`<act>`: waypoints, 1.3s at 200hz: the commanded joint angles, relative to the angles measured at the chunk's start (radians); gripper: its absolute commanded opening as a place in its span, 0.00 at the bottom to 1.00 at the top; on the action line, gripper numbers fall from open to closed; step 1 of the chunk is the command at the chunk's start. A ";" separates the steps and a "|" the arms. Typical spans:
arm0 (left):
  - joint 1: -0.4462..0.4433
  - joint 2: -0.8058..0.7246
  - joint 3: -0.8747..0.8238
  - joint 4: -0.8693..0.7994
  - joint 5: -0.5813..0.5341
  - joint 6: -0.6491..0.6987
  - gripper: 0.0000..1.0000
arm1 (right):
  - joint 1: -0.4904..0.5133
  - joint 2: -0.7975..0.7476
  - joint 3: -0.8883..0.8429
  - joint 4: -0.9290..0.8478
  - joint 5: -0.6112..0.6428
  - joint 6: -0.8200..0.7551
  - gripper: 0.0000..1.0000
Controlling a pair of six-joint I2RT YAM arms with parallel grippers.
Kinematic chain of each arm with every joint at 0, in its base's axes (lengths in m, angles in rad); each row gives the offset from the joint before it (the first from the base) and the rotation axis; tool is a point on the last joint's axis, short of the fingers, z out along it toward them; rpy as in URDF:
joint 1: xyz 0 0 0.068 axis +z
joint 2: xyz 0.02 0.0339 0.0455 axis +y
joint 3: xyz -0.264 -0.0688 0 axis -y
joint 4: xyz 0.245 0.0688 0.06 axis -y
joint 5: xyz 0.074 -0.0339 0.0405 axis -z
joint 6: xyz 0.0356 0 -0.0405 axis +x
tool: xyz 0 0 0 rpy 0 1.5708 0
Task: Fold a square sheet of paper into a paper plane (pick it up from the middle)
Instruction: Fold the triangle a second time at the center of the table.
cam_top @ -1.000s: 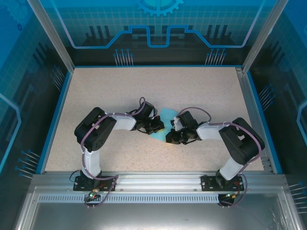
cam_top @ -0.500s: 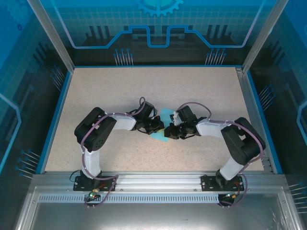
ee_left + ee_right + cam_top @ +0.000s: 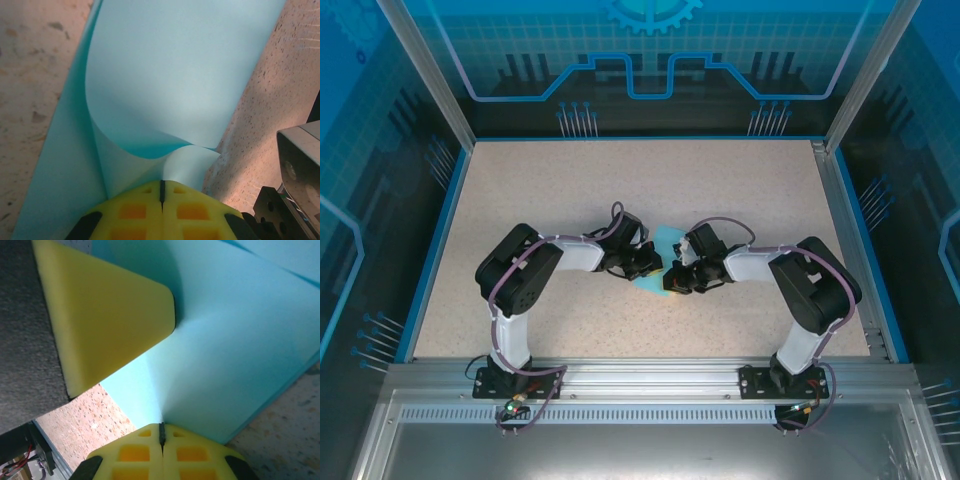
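The square sheet of paper is light blue and sits mid-table between my two grippers, partly hidden under them. In the left wrist view the sheet curls upward in a loose fold, and my left gripper is shut on its near edge with the yellow pads pressed together. My right gripper is also shut on the sheet, which creases into the pad seam. The left gripper's yellow finger rests against the paper just beyond. From above, the left gripper and right gripper nearly touch.
The speckled beige table is bounded by blue rails and clear enclosure walls. Part of the right arm's grey and black housing stands close at the right of the left wrist view.
The right gripper has shifted only slightly on the paper beside the left gripper, and its forearm lies much the same. The left arm has held still, gripping the sheet.
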 commanded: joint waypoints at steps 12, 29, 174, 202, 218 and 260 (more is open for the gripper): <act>0.044 0.033 0.036 -0.062 -0.034 0.049 0.00 | -0.008 0.045 -0.005 -0.204 0.127 -0.066 0.01; 0.064 0.039 0.056 -0.062 -0.026 0.056 0.00 | -0.013 0.048 0.002 -0.218 0.127 -0.078 0.01; 0.153 0.082 0.138 -0.090 0.000 0.112 0.00 | -0.020 0.064 0.011 -0.207 0.087 -0.070 0.01; 0.157 0.032 0.152 -0.100 0.015 0.130 0.00 | -0.022 0.068 0.015 -0.207 0.085 -0.068 0.01; 0.158 -0.010 0.154 -0.098 0.033 0.132 0.00 | -0.021 0.066 0.014 -0.207 0.089 -0.064 0.02; 0.116 -0.092 0.131 -0.135 0.074 0.131 0.01 | -0.020 0.060 0.018 -0.212 0.099 -0.057 0.02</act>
